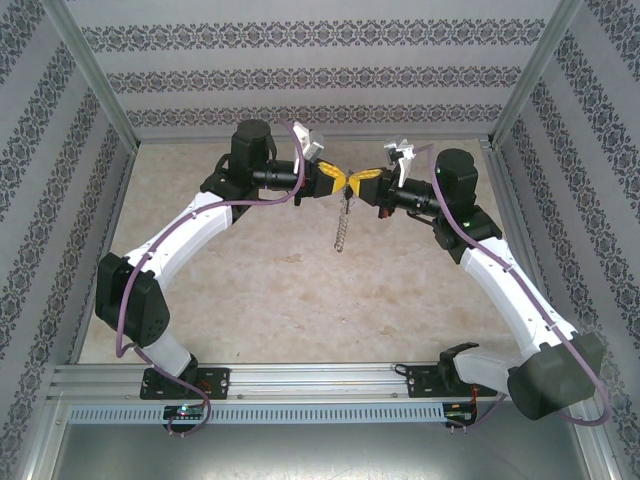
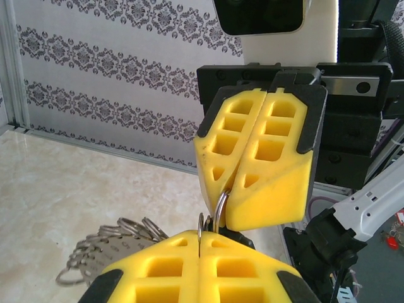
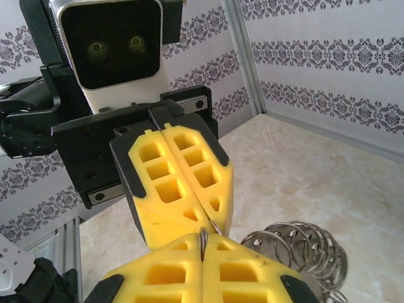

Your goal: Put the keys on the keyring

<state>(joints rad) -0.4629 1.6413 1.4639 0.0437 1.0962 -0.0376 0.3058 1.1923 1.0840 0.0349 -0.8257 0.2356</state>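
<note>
High over the back middle of the table, my left gripper [image 1: 338, 181] and right gripper [image 1: 360, 180] meet tip to tip. The keyring [image 1: 343, 228] dangles below them as a string of silver loops and tiny flat pieces. In the left wrist view my left gripper [image 2: 201, 245] is shut on a thin silver loop [image 2: 200, 228]. The right gripper [image 2: 228, 197] above it pinches a double-wire loop [image 2: 219, 211]. In the right wrist view my right gripper [image 3: 202, 245] clamps that loop, and the left gripper [image 3: 212, 218] touches it. The keyring's loops [image 3: 297, 247] hang beside them. The black-headed key shows just below the gripper tips.
The beige tabletop [image 1: 280, 290] lies far below the grippers. Patterned walls [image 1: 300, 80] and metal frame posts [image 1: 95, 70] close in the back and both sides. An aluminium rail [image 1: 320, 380] with the arm bases runs along the near edge.
</note>
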